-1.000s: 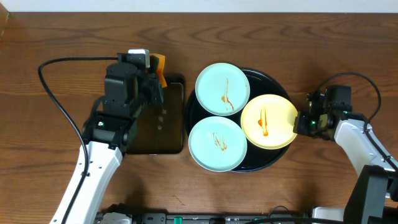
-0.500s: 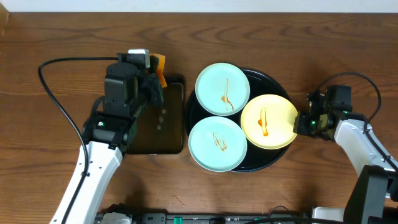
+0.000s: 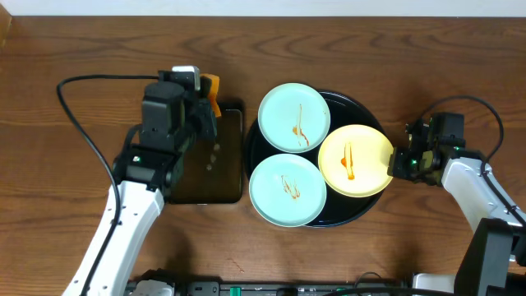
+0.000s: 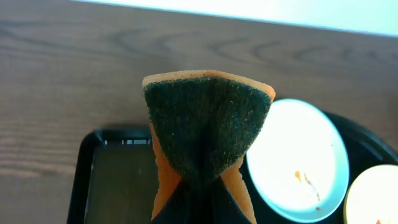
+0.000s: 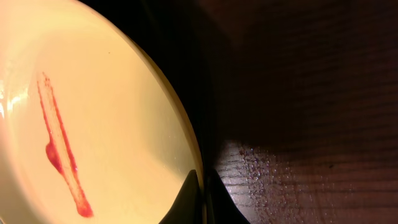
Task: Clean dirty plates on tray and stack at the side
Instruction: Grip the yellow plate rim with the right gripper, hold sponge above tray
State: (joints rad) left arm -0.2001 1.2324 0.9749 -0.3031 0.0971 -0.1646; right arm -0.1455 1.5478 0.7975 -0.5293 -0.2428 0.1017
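Three sauce-streaked plates sit on the round black tray [image 3: 371, 210]: a mint plate [image 3: 294, 117] at the back, a mint plate [image 3: 287, 189] at the front, a yellow plate [image 3: 355, 160] at the right. My right gripper [image 3: 397, 163] is shut on the yellow plate's right rim [image 5: 93, 130], one finger inside, one outside [image 5: 200, 199]. My left gripper [image 3: 207, 97] is shut on an orange sponge with a dark green scouring face [image 4: 205, 124], held above the rectangular tray [image 3: 209, 177]. The back mint plate shows in the left wrist view [image 4: 298, 158].
The small rectangular black tray [image 4: 118, 186] lies just left of the round tray. A black cable [image 3: 78, 123] loops over the table at the left. Bare wooden table [image 5: 323, 93] lies right of the yellow plate.
My left arm has shifted slightly with the sponge. The right arm and the plates have not moved.
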